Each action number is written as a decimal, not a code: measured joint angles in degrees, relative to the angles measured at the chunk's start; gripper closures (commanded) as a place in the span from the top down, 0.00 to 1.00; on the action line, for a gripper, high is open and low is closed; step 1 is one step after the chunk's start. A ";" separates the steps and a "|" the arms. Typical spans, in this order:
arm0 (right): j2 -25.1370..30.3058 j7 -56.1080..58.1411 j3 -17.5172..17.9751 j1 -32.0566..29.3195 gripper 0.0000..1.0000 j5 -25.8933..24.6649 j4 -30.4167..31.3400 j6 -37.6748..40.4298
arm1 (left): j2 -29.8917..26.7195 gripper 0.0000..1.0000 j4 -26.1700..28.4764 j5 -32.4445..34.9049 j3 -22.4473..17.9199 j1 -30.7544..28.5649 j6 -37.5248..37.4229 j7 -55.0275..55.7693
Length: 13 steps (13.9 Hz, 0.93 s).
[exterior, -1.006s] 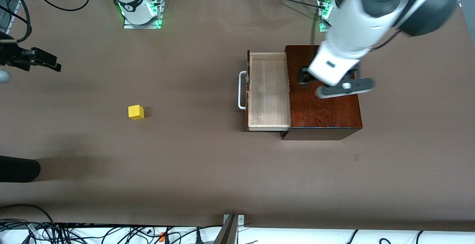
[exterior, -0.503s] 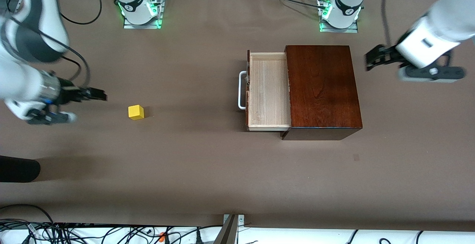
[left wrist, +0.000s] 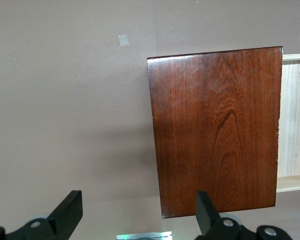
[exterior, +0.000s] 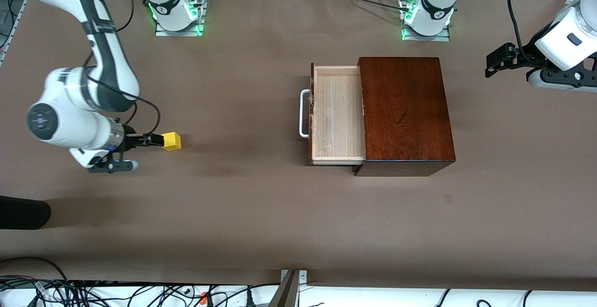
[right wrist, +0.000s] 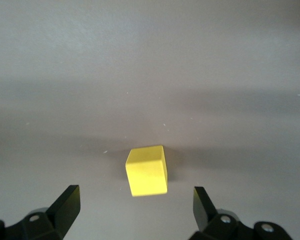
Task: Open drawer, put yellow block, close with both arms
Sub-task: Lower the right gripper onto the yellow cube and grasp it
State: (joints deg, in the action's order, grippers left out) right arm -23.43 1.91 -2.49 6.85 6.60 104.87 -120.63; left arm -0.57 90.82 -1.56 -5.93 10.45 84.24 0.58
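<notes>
Brown table (exterior: 261, 213) across nearly the whole front frame. Right of centre, dark mahogany box (exterior: 406, 111), glossy top. Pale drawer (exterior: 336, 115) pulled out from its side toward the right arm's end, tray bare inside, white handle (exterior: 303, 113) at frame centre.

Right arm (exterior: 79, 106) down the upper left of the frame to mid-left. Right gripper (exterior: 151, 140) still well above the table, just beside the yellow block (exterior: 171, 141) on the side toward the right arm's end. Fingers spread wide in the right wrist view, tips (right wrist: 67, 202) at the lower corners, block (right wrist: 147, 170) resting on the table in the gap ahead of them, no contact visible.

Left arm (exterior: 566, 45) at the upper right edge of the frame. Left gripper (exterior: 499, 62) up over bare table at the left arm's end, well apart from the box. Fingers (left wrist: 70, 212) wide apart in the left wrist view, nothing between them; box top (left wrist: 217, 130) and a strip of drawer (left wrist: 294, 120) at right of that frame.

Block on the table at mid-left of the front frame, well apart from the drawer, about level with its handle.
</notes>
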 measured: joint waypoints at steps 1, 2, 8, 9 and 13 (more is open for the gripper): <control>0.01 0.00 0.00 0.34 1.00 0.00 2.64 -3.49 | 0.00 1.00 0.14 0.00 0.27 -0.30 0.16 0.00; 0.01 0.00 0.00 0.61 1.00 0.00 5.17 -6.85 | 0.00 1.00 0.24 0.00 0.87 -0.85 0.37 0.00; 0.00 0.06 0.00 1.78 1.00 -0.46 14.80 -19.72 | 0.00 1.00 0.31 0.00 1.69 -1.61 0.94 0.00; -0.06 0.06 0.00 1.94 1.00 -0.55 15.01 -20.06 | 0.00 1.00 0.31 0.00 1.69 -1.62 0.96 0.00; -1.66 0.08 -0.01 3.24 0.76 -0.68 15.65 -22.89 | 0.00 1.00 0.31 0.00 1.71 -1.65 1.03 0.00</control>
State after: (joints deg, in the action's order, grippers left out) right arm -25.09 1.99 -2.50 10.09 5.92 120.52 -143.52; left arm -0.57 91.13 -1.56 -4.22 8.80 85.27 0.58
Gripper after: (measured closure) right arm 0.009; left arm 0.000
